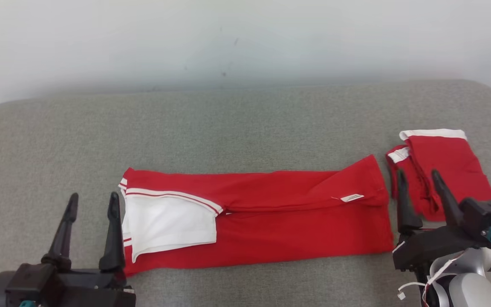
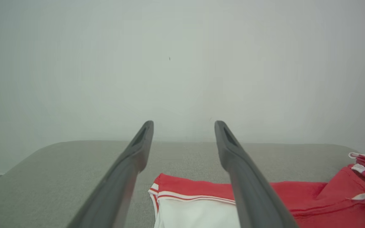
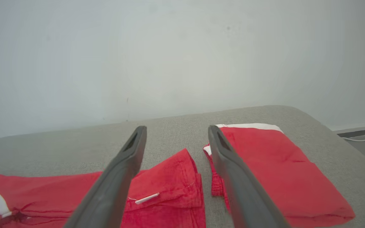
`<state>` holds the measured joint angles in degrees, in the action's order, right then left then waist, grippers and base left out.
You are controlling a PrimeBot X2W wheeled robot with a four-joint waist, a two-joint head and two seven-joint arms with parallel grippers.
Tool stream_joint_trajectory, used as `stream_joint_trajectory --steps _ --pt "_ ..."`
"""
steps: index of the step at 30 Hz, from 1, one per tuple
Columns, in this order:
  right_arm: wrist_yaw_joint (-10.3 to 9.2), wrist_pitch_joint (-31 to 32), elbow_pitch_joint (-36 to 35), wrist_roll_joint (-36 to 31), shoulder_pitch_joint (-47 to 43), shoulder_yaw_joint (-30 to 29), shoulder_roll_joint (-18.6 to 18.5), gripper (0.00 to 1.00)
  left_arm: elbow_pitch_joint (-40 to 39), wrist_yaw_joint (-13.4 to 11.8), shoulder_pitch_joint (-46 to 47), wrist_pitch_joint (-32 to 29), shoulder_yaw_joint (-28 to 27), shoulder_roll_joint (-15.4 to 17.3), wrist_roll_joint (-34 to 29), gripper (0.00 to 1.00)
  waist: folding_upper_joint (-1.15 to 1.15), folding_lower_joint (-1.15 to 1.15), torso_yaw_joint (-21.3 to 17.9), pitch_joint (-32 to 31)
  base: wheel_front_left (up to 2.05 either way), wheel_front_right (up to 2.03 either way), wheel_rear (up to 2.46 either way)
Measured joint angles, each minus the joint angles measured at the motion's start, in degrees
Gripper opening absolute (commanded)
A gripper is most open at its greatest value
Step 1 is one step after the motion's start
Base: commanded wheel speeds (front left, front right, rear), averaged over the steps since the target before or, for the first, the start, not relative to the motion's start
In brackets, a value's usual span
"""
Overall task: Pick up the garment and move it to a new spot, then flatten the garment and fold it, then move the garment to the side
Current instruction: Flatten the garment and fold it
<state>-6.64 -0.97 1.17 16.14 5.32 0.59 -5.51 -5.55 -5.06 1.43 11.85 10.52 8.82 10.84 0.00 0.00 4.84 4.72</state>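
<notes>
fig.: red garment laid as a long band, both grippers free

the red garment lies flat on the grey fabric-covered worktop. it runs parallel to the near edge across the middle of the worktop, and appears to be folded once lengthwise into a long band. a white panel shows at its left end and a small white label near its right end. a second, folded red garment rests close to the right edge, just beside the band's right end but apart from it.

the left gripper stands at the band's left end, fingers spread and holding nothing. the right gripper stands at the right end, over the gap between the two garments, likewise spread and empty.

judged step: the cross fold, bringing one end of the band over the other. to do it well:
- pinch all layers at an end corner, not the top layer alone.
- lift only high enough to clear the cloth.
- carry the end straight along the band so the long edges stay aligned.
- keep the right gripper clear of the folded piece beside it, so that piece is not snagged or dragged.
</notes>
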Motion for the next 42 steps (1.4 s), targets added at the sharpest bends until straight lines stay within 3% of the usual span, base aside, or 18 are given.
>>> stream_joint_trajectory --steps 15,28,34,42 --pt "-0.42 -9.45 2.2 0.96 -0.68 -2.05 1.1 1.0 5.73 2.13 -1.49 -2.27 0.79 0.89 2.01 1.0 0.0 0.0 -4.0 -2.44 0.0 0.0 0.0" --pt "-0.34 -11.15 2.44 0.99 -0.8 -1.59 1.22 1.0 6.39 3.07 -1.2 -3.81 0.87 0.89 2.5 1.0 0.0 0.0 -4.33 -1.63 0.0 0.0 0.0" --pt "0.16 -10.46 3.8 2.21 -0.8 -1.69 1.22 1.0 6.13 3.11 -0.44 -4.09 1.38 0.78 2.5 1.0 0.0 0.01 -4.13 -0.58 0.0 0.0 0.0" --pt "2.11 -0.62 11.95 3.69 3.57 -0.7 -1.86 1.0 6.53 4.09 1.27 -4.77 3.22 -0.14 2.5 1.0 0.0 0.01 -2.43 0.7 0.0 0.0 0.0"
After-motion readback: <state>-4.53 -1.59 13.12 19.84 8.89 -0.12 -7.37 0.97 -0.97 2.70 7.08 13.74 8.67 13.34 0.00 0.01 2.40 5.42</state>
